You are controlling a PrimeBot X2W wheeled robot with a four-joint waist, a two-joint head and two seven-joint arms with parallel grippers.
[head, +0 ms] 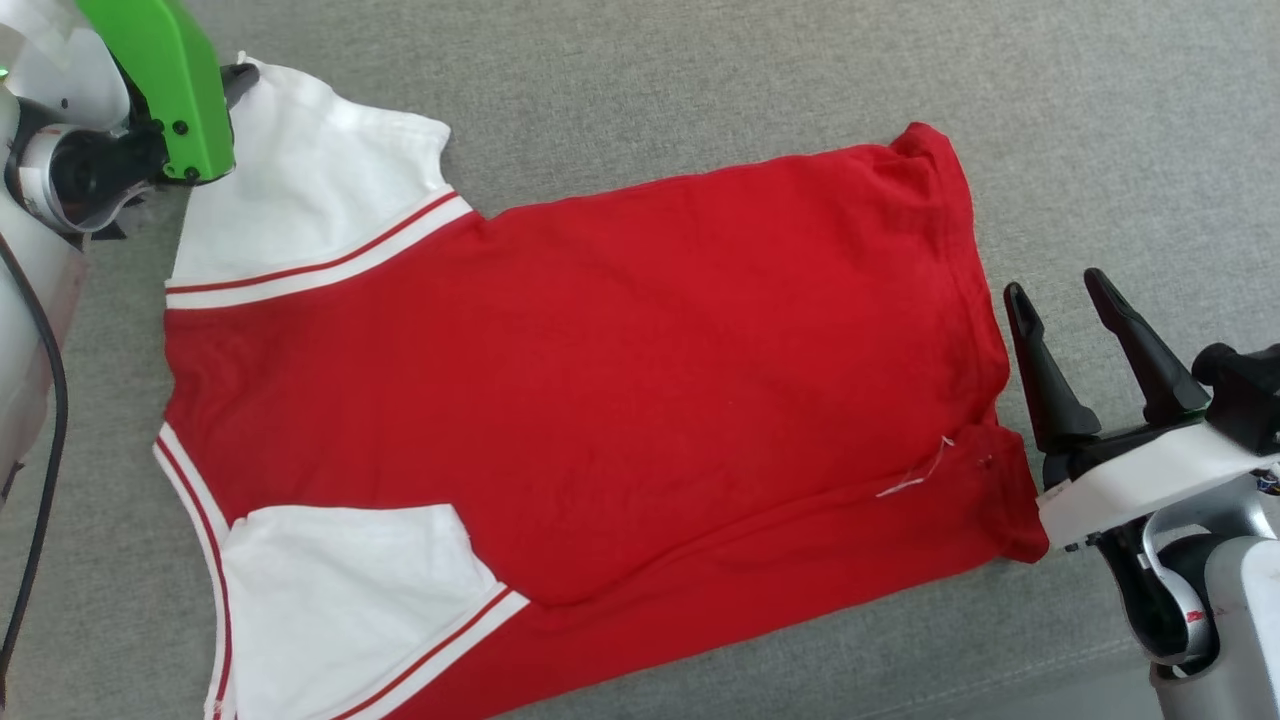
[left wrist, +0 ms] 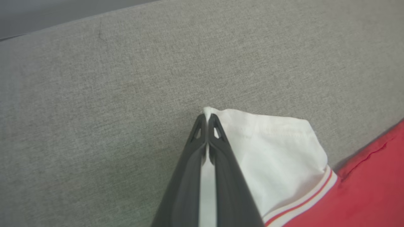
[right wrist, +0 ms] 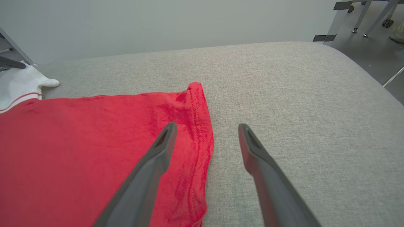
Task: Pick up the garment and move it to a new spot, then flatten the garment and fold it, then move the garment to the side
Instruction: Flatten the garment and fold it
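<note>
- Garment (head: pixel 600 380): red tee w/ white sleeves, spread flat on grey woven surface (head: pixel 700 80), plain red face up. Collar end lies twd robot's left, hem (head: pixel 985 300) twd its right.
- Near sleeve (head: pixel 340 600): white w/ red-white stripe trim, folded in over the red body at lower left of head view.
- Right gripper (head: pixel 1055 283): fingers spread wide, nothing btwn them. It sits just beside the hem's near corner, off the cloth's right edge in head view.
- Right wrist view: right gripper (right wrist: pixel 207 125) w/ one finger over the red hem, the other over bare grey surface. Can't tell if either finger touches down.
- Loose white thread (head: pixel 915 475) on the red cloth near the hem corner.
- Far sleeve (head: pixel 300 190): white, same stripe trim, laid out flat twd the far left.
- Left gripper (left wrist: pixel 207 117): fingers pressed together, pinching the far sleeve's outer corner; a strip of white cloth shows btwn them in left wrist view.
- Green cover (head: pixel 160 80) on the left arm sits above that sleeve corner in head view; dark cable (head: pixel 45 450) runs down the left edge.
- Farthest, right wrist view: pale wall (right wrist: pixel 157 22) and metal legs (right wrist: pixel 363 12) beyond the surface.
</note>
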